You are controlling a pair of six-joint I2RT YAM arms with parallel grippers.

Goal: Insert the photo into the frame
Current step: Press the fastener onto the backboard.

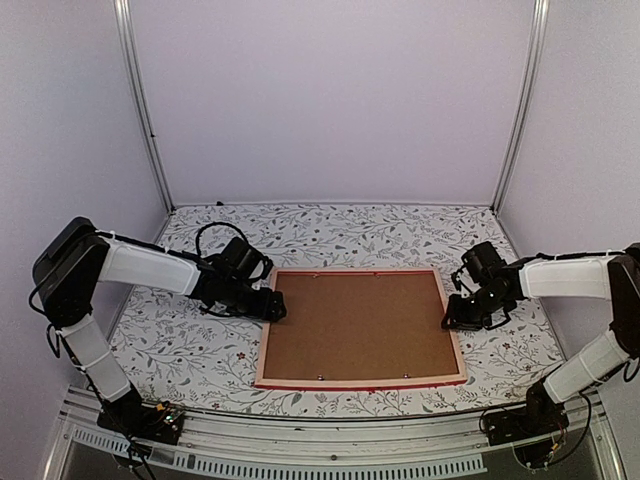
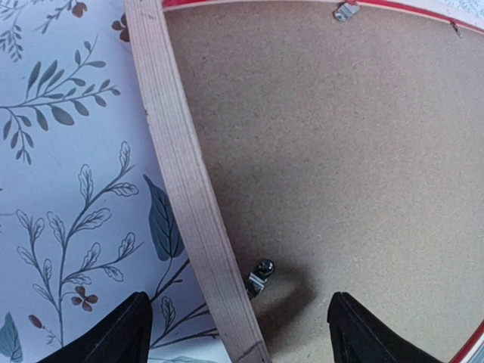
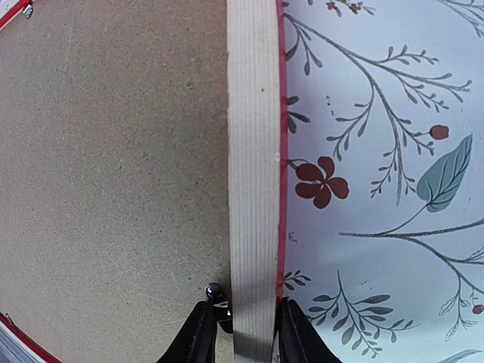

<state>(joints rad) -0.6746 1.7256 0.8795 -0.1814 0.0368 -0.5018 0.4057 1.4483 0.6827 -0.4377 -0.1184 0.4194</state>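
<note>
The frame (image 1: 360,381) lies face down in the middle of the table, its pale wood back up and a thin red edge showing. A brown backing board (image 1: 355,325) fills it. The photo is hidden. My left gripper (image 1: 272,308) is open at the frame's left rail (image 2: 189,189), one finger (image 2: 121,333) over the cloth and the other over the board. A small metal clip (image 2: 259,278) sits between them. My right gripper (image 1: 455,318) is closing on the right rail (image 3: 253,151), its fingers (image 3: 198,336) on both sides beside another clip (image 3: 215,293).
A floral tablecloth (image 1: 180,345) covers the table. White enclosure walls and metal posts (image 1: 148,110) stand at the left, right and back. More clips dot the frame's near rail (image 1: 318,378).
</note>
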